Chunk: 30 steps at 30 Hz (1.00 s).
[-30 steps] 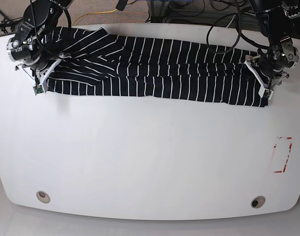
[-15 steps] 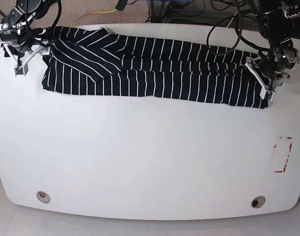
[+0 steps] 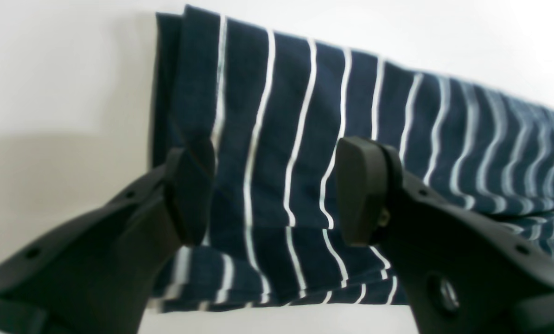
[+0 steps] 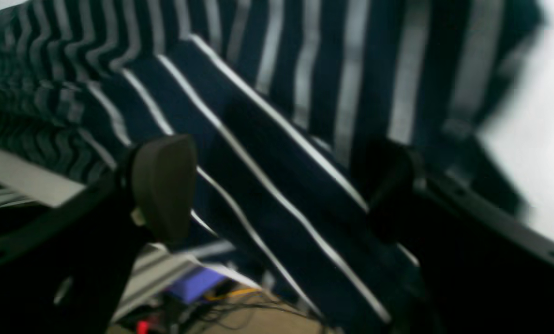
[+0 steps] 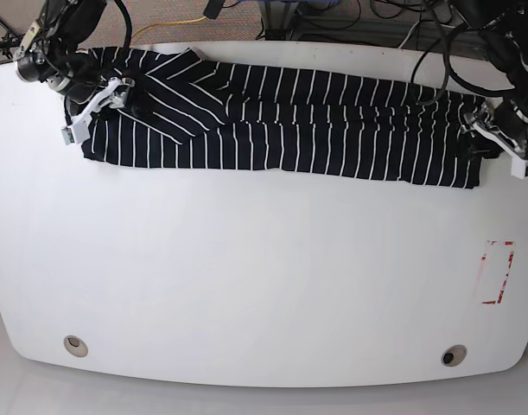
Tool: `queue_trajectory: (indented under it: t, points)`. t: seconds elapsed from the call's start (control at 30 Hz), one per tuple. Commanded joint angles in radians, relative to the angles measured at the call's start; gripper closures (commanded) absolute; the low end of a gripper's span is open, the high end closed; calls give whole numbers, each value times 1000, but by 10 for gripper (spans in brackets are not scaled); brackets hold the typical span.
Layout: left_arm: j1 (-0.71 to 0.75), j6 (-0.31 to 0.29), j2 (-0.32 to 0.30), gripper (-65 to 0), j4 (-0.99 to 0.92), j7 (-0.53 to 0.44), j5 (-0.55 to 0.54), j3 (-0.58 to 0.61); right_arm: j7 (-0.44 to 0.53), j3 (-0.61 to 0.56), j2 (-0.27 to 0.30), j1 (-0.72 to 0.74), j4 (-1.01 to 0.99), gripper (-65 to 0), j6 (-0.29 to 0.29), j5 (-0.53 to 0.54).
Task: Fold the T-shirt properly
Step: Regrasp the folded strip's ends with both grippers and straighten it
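You see the right jaws spread wide and the left jaws part open, gripping nothing; the T-shirt (image 5: 281, 130) lies stretched between them on the desk (image 5: 264, 277).

T-shirt (image 5: 281, 125): soft knit cloth, matt, dark navy with thin white stripes; I see a fine woven grain up close. Table (image 5: 264, 277): smooth white top, faint sheen. Left gripper (image 3: 272, 190): matt black plastic arms, pads (image 3: 358, 185) smooth and rubbery-looking. Right gripper (image 4: 277, 185): I read the same matt black plastic. Marker (image 5: 497, 272): red tape or paper, I cannot tell which.
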Motion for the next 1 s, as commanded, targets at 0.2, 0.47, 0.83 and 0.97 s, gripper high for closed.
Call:
queue_trajectory:
  t: [0.2,0.47,0.83,0.97]
  points:
    - [-12,-2,-101,-493,-207,43,-174,-121,48,-69,24,22,-215,-449,2,5]
    - [-47,0,-130,-531,-346,41,-200,-121,58,-135,47,33,-249,-423,2,4]
    - [-50,0,-128,-501,-402,15,-105,-5,58,-145,45,34,-245,-419,2,4]
    - [-47,0,-125,-358,-364,14,-104,-9,58,-142,45,34,-245,-419,2,4]
